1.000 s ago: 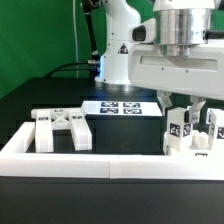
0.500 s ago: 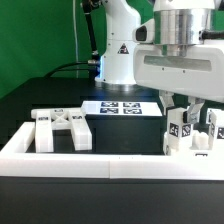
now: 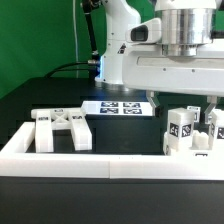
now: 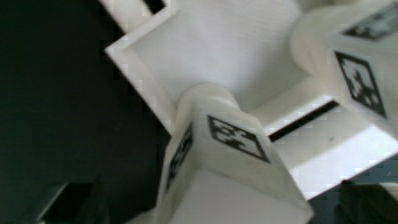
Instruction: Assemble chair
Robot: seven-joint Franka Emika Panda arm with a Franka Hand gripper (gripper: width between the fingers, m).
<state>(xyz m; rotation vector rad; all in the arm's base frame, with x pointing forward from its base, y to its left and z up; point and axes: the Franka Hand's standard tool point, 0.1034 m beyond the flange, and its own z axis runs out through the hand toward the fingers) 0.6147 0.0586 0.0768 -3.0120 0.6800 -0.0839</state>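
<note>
Loose chair pieces you can count: one X-braced panel (image 3: 60,128), at least three tagged blocks (image 3: 180,131).
Your gripper (image 3: 185,100) hangs just above the blocks at the exterior view's right, fingers apart, gripping nothing. The panel lies flat, well apart at the left, inside the border wall (image 3: 100,162). One marker board (image 3: 112,108) lies behind.

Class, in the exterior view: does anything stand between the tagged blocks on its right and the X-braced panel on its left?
Nothing visible does. Between the tagged blocks and the X-braced panel lies only dark table; the marker board lies flat farther back.
</note>
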